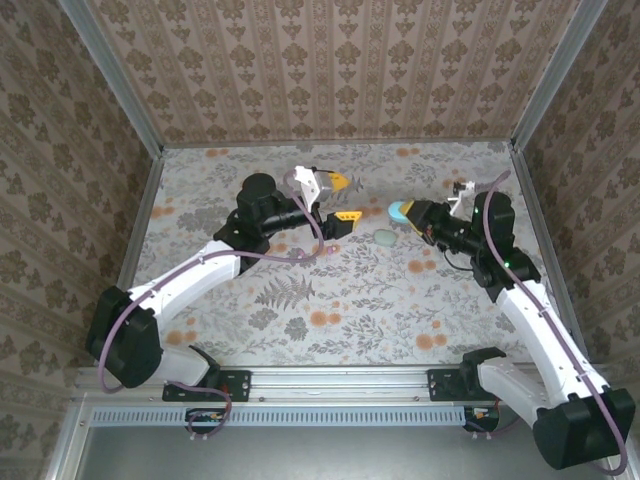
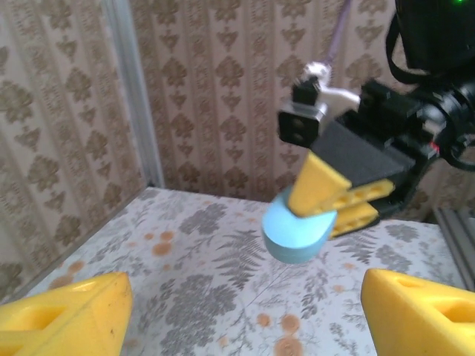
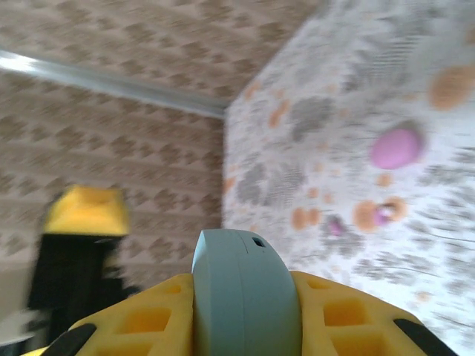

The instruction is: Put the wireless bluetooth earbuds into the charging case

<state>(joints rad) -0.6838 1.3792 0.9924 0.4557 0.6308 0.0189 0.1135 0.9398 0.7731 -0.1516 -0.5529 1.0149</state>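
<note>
Two tiny earbuds lie on the desk beyond the blue case, which the right gripper holds tightly; the left gripper, wide and empty, faces that case.

The floral table carries 1 mint case, 1 pink case and 2 tiny purplish earbuds.
</note>
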